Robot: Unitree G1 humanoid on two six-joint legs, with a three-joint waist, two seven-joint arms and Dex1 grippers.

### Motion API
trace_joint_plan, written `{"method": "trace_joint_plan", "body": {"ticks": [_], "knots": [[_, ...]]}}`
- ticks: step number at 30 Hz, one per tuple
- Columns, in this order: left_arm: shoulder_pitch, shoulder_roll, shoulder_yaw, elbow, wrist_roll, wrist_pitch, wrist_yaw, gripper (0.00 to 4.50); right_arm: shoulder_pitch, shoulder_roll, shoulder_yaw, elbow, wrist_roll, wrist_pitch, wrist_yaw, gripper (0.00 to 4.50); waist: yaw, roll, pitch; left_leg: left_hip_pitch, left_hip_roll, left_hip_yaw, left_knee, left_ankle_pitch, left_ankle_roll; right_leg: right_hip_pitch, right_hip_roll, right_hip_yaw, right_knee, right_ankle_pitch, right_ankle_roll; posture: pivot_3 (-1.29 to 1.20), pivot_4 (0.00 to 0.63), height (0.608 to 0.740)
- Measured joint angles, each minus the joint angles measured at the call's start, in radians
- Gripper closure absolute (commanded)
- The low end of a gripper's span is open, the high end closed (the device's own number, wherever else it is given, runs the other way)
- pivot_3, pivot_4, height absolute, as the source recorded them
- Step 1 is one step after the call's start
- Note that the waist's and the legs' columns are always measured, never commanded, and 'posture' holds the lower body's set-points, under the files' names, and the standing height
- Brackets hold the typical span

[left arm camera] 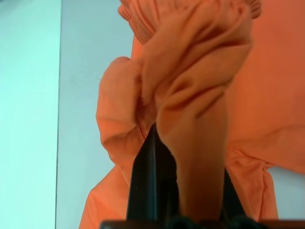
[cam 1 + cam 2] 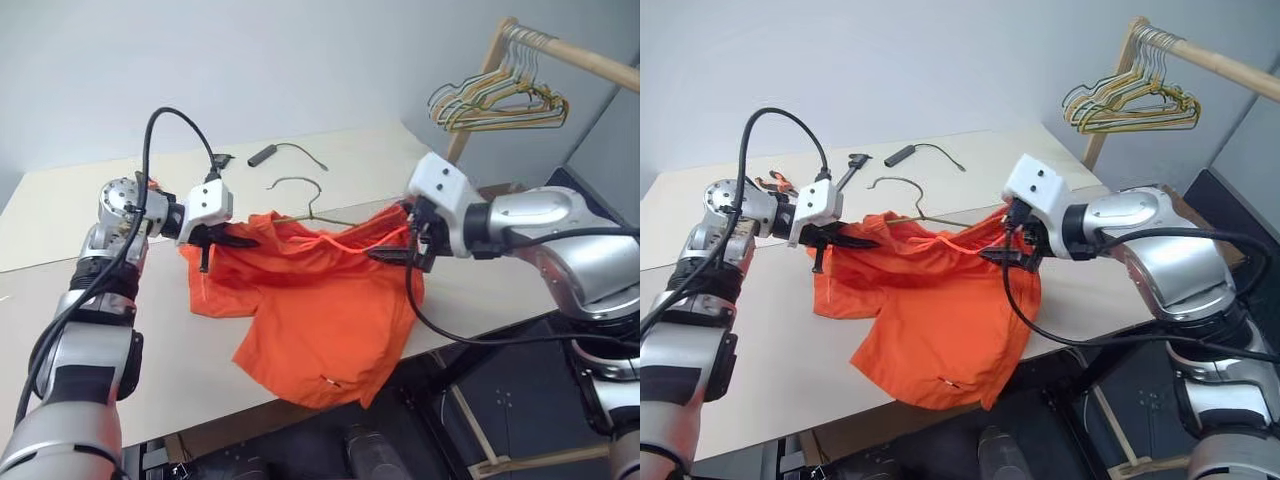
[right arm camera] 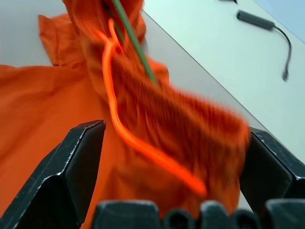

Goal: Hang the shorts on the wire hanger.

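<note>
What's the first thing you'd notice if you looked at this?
The bright orange fabric shorts, stretched between both grippers and drooping over the pale table's front edge. The left gripper pinches one waistband end; the right gripper's wide-open black fingers have the other end between them. A thin olive-gold wire hanger pokes its hook out behind.

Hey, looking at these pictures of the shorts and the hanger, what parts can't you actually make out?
- Wire hanger: in the head views, the orange shorts cover most of what's below its hook.
- Right hand: wide open around the waistband; the right wrist view is blurred there, so contact with the cloth is unclear.
- Left hand: bunched cloth hides one finger in the left wrist view.
- Small things on the far table: too small to identify.
</note>
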Motion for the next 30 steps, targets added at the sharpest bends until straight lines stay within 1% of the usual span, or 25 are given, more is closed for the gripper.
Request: {"method": "trace_joint_plan", "body": {"ticks": [3,7,11,12,15,19,24,30], "knots": [[-0.007,0.0,0.005,0.0,0.0,0.0,0.012,4.5,-0.003,-0.04,-0.018,0.055,-0.023,-0.024,0.007,0.06,0.001,0.0,0.0,0.0,0.0,0.0,0.0,0.0,0.0,0.0,0.0,0.0,0.0,0.0,0.0,-0.22,0.0,0.74],[-0.015,-0.002,0.006,-0.003,0.0,0.0,0.028,4.5,-0.036,-0.045,-0.026,0.123,-0.022,-0.025,0.022,0.06,0.0,0.0,0.0,0.0,0.0,0.0,0.0,0.0,0.0,0.0,0.0,0.001,0.0,0.0,0.0,-0.22,0.0,0.74],[-0.014,-0.013,0.005,-0.028,0.0,-0.001,0.035,4.5,-0.134,-0.048,-0.036,0.208,0.046,0.037,0.124,0.06,-0.001,0.0,0.0,0.0,0.0,0.0,0.0,0.0,0.0,0.0,0.0,0.001,0.0,0.0,0.0,-0.22,0.0,0.74],[-0.014,-0.015,0.005,-0.032,0.0,-0.001,0.035,4.5,-0.157,-0.056,-0.027,0.229,0.052,0.046,0.148,0.06,-0.001,0.0,0.0,0.0,0.0,0.0,0.0,0.0,0.0,0.0,-0.001,0.001,0.0,0.0,0.0,-0.23,0.0,0.74],[-0.014,-0.017,0.005,-0.032,0.0,-0.001,0.035,4.5,-0.194,-0.097,0.061,0.288,-0.021,0.012,0.187,0.06,-0.001,0.0,0.0,0.0,0.0,0.001,0.0,0.0,0.0,0.0,-0.001,0.0,-0.001,0.0,0.0,-0.22,0.0,0.74],[-0.014,-0.019,0.005,-0.033,0.0,-0.001,0.035,4.5,-0.23,-0.071,0.153,0.395,-0.094,-0.027,0.23,0.06,-0.003,0.001,0.0,0.0,0.0,0.001,0.0,0.0,0.0,-0.001,-0.001,0.001,0.0,0.0,0.0,-0.23,0.0,0.74],[-0.014,-0.023,0.004,-0.035,0.0,-0.001,0.034,4.5,-0.248,-0.05,0.227,0.381,-0.158,-0.083,0.285,0.06,-0.006,0.001,0.0,0.0,0.0,0.001,0.0,0.0,0.0,-0.001,-0.001,0.001,0.001,0.0,0.0,-0.22,0.0,0.74],[-0.014,-0.024,0.004,-0.042,0.0,-0.001,0.033,4.5,-0.247,-0.01,0.266,0.376,-0.196,-0.109,0.315,0.06,-0.006,0.001,0.0,0.0,0.0,0.001,0.0,0.0,0.0,-0.001,-0.001,0.001,0.001,0.0,0.0,-0.23,0.0,0.74]]}}
